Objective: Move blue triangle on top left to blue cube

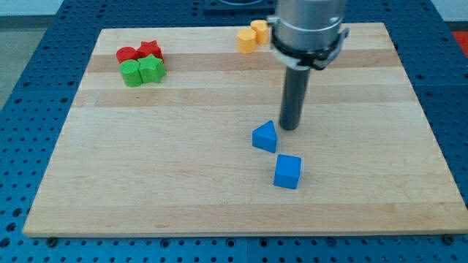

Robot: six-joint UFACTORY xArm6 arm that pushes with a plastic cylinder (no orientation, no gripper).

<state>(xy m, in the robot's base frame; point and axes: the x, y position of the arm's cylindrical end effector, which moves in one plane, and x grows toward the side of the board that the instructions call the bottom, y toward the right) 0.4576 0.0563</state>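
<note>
Wooden board [183,183] on a blue pegged table [44,44].

My tip [289,129]: a plain rod end with no jaws to open or shut, holding nothing.

Blue triangle [266,136]: just left of my tip, very near, contact unclear.

Blue cube [288,172]: below my tip, just below-right of the triangle, a small gap between.

Two yellow blocks [252,35]: above my tip, at the top edge.

Two red blocks [139,52], two green blocks [142,71]: far upper left, clustered.
</note>
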